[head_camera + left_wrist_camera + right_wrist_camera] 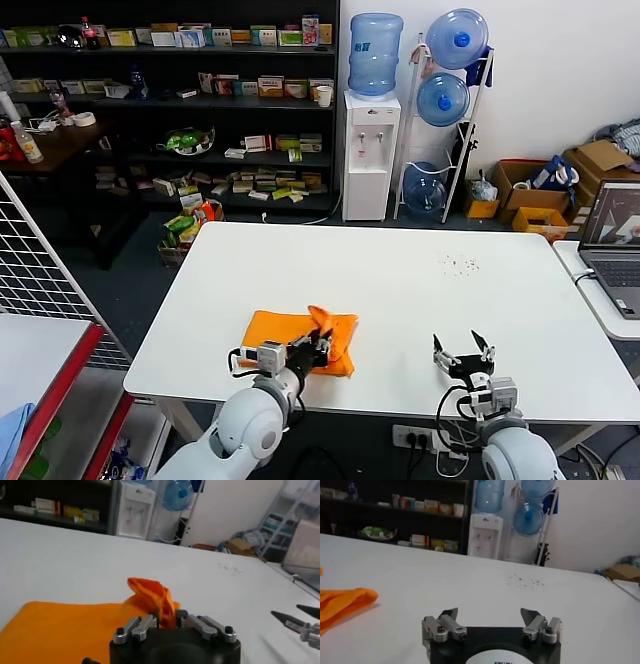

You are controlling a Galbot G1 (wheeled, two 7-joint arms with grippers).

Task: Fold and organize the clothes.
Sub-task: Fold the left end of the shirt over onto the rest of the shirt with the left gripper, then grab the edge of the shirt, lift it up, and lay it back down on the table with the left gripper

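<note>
On my feed the orange T-shirt [296, 338] is lying on the white desk [400, 290] near the front edge, on the robot's left side, already bunched into a roughly rectangular folded pile. It's bright orange, soft and a bit wrinkly, and I can't see any print on the side facing up. The left hand [318, 347] is sitting right at the pile's near right corner with its fingers opening to let go of a bit of the fabric, and that bit is pulled up into a little crumpled peak [151, 596] standing above the rest of the shirt. From the left wrist cam the flat part of the shirt spreads out to one side of the hand [167, 619] while the lifted fold rises straight out from between the fingers. The right hand [463, 352] is well apart from the shirt, over bare desk near the front edge, fingers spread wide with nothing in them; on its own cam [490, 616] the shirt's edge [342, 604] just pokes in from the side.
</note>
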